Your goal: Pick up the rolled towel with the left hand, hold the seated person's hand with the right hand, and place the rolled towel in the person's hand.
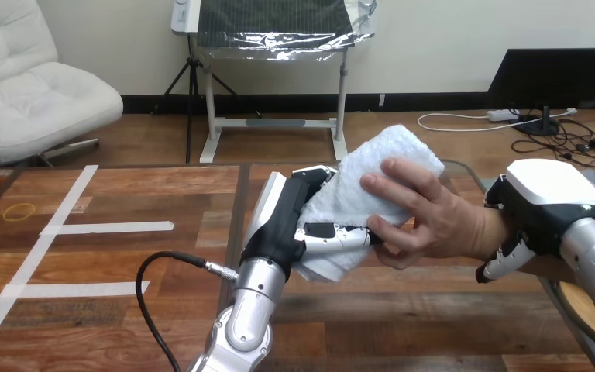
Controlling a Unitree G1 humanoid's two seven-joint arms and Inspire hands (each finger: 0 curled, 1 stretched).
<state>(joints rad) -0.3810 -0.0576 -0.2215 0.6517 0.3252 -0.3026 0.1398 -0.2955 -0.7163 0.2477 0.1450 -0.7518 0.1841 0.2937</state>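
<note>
Head view: left hand [285,226], person's hand [426,221] grip towel [373,167] near table's right edge [528,311].

The brown wooden plank bench [201,194] carries strips of white tape [108,227]: one long slanted strip with two short level strips branching rightward. A thin yellow rubber band loop [19,211] lies flat left of the tape.
</note>
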